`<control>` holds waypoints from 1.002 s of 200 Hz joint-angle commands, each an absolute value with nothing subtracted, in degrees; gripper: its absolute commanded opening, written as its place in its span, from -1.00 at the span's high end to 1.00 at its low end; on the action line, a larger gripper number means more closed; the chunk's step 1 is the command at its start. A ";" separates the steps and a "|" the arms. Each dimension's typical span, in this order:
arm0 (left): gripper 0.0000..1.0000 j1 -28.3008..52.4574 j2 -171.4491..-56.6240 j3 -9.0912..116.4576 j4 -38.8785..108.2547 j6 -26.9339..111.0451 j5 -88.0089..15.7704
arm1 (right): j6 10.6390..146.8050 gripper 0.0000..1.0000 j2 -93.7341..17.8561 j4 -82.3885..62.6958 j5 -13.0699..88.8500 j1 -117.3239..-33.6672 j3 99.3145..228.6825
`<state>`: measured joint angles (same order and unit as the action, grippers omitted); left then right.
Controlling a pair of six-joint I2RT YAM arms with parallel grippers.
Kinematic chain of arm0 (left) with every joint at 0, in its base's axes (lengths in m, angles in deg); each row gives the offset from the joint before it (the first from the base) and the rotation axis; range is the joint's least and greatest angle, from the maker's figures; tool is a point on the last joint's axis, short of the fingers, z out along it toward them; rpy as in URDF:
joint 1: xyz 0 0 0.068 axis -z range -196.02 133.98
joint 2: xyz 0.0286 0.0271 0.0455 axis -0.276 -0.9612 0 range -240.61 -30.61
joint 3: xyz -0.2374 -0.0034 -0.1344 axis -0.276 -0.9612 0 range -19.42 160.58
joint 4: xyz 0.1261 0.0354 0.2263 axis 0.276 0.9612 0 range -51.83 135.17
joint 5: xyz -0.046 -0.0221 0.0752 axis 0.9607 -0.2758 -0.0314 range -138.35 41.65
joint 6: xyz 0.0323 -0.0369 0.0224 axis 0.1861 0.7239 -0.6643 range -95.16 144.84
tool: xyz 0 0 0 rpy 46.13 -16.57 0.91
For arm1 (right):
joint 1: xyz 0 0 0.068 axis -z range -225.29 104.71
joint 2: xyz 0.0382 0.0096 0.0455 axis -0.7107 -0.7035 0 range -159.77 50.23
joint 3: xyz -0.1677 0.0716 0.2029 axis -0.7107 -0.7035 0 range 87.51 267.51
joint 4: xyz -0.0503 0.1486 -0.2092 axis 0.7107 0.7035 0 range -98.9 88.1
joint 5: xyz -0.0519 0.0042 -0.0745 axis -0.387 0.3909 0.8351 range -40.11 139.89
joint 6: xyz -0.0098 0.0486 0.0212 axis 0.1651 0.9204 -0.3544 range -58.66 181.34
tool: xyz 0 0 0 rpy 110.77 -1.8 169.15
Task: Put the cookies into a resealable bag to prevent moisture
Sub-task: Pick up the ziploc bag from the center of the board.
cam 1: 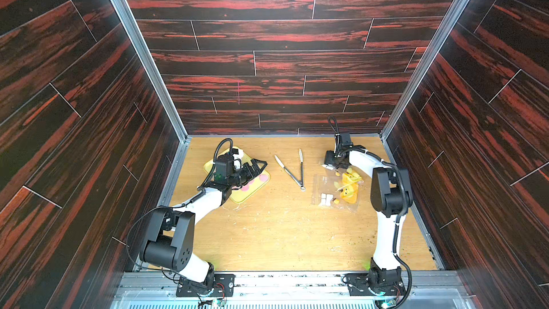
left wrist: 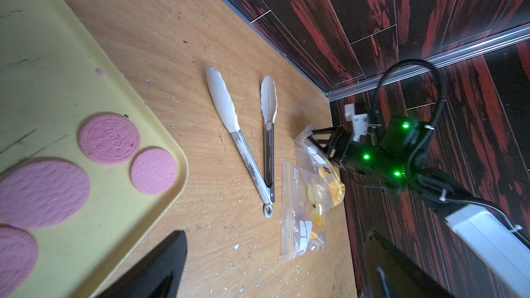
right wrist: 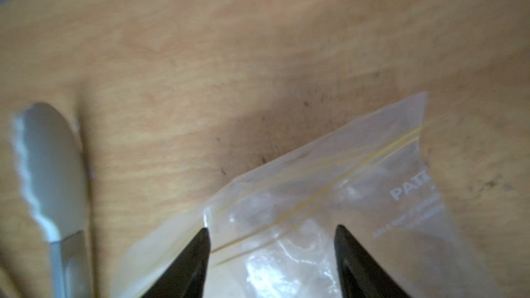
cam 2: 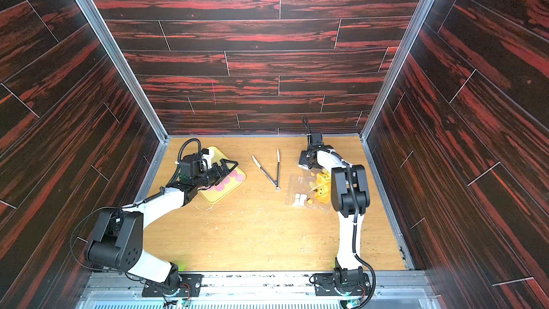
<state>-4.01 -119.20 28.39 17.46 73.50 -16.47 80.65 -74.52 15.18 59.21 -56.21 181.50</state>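
Several flat pink round cookies [left wrist: 110, 139] lie on a yellow tray [left wrist: 57, 67] at the table's left, also seen in both top views [cam 1: 263, 178] [cam 2: 219, 187]. My left gripper [cam 1: 261, 163] [cam 2: 231, 164] [left wrist: 276, 242] hovers over the tray's right part, open and empty. Clear resealable bags with yellow pieces inside [cam 1: 326, 191] [cam 2: 300, 191] [left wrist: 301, 225] lie at the right. My right gripper [cam 1: 329, 162] [cam 2: 306, 162] [right wrist: 272, 227] is at their far end. Its jaws stand apart astride a bag's zip edge [right wrist: 329, 182], which is raised a little off the table.
Metal tongs with white tips [cam 1: 294, 170] [cam 2: 271, 170] [left wrist: 246, 153] [right wrist: 43, 167] lie spread open on the wooden table [cam 1: 267, 233] between tray and bags. Dark wood-pattern walls close in three sides. White crumbs dot the table's middle.
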 commanded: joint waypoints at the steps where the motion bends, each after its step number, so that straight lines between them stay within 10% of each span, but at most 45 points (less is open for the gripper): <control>1: -0.98 -3.85 -119.88 30.11 16.38 74.14 -15.39 | 80.22 -0.11 -77.39 17.43 60.09 -56.41 181.85; 72: -0.98 -3.78 -120.59 31.40 17.37 74.33 -15.03 | 75.73 0.99 -68.45 13.28 62.52 -56.50 174.90; 200: -0.88 5.33 -121.52 42.66 28.08 72.74 -15.49 | 59.28 1.00 -30.16 -17.61 57.92 -68.17 137.78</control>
<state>1.28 -121.65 37.83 23.62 74.33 -15.01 63.05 -36.56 -8.80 59.58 -64.91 141.83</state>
